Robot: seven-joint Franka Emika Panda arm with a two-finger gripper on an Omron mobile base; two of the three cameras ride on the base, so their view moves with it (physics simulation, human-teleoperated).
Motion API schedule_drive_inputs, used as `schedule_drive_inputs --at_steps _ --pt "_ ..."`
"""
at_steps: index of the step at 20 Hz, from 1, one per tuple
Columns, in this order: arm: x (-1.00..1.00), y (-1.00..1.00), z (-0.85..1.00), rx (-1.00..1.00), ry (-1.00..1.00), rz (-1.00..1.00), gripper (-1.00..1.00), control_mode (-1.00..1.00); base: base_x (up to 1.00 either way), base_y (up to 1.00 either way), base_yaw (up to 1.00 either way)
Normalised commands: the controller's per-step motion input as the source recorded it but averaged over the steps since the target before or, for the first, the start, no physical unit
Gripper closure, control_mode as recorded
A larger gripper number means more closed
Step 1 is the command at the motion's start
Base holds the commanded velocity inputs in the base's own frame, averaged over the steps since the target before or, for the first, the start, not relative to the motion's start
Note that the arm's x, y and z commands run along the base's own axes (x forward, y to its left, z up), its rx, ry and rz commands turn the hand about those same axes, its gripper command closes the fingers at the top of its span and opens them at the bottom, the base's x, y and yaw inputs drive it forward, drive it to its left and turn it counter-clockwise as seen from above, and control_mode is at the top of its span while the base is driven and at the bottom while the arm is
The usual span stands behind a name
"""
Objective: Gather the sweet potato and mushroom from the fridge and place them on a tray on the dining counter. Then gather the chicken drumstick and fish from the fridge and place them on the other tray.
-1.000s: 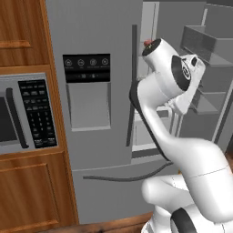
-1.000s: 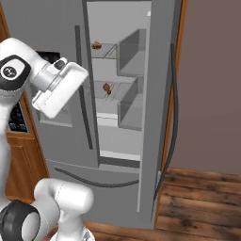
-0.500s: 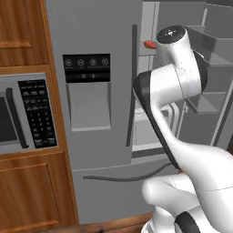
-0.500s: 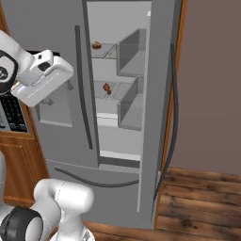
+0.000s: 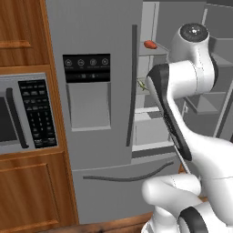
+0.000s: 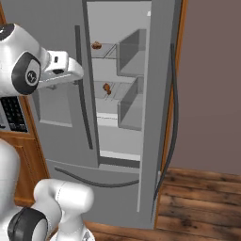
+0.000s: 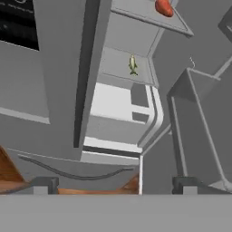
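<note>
My two base cams sit behind my arm, left and right, both looking forward at the fridge (image 5: 100, 113) up close. They share its open right half. My hand cam stares at those same shelves (image 7: 127, 68), tilted.

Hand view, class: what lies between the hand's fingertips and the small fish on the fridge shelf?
Nothing blocks it. Between the open hand and the fish lie only bare white fridge shelves.

The fridge (image 5: 98, 113) is tall grey steel, its left door shut with a dark bar handle and black dispenser panel, its right door swung wide. An orange-red sweet potato (image 7: 163, 7) lies on the upper shelf; a small yellowish fish (image 7: 132, 65) lies on the shelf below.
</note>
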Motion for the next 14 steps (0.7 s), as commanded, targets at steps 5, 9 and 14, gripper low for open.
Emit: schedule_drive_inputs --at_steps 5,9,14 --pt "0.54 0.11 0.03 0.35 -0.07 0.02 -1.00 -1.00 0.00 0.00 0.00" --pt "0.44 0.25 0.03 0.07 0.01 0.10 -1.00 -1.00 0.00 0.00 0.00" --pt "0.28 0.27 -0.03 0.00 0.02 0.03 -1.00 -1.00 0.00 0.00 0.00"
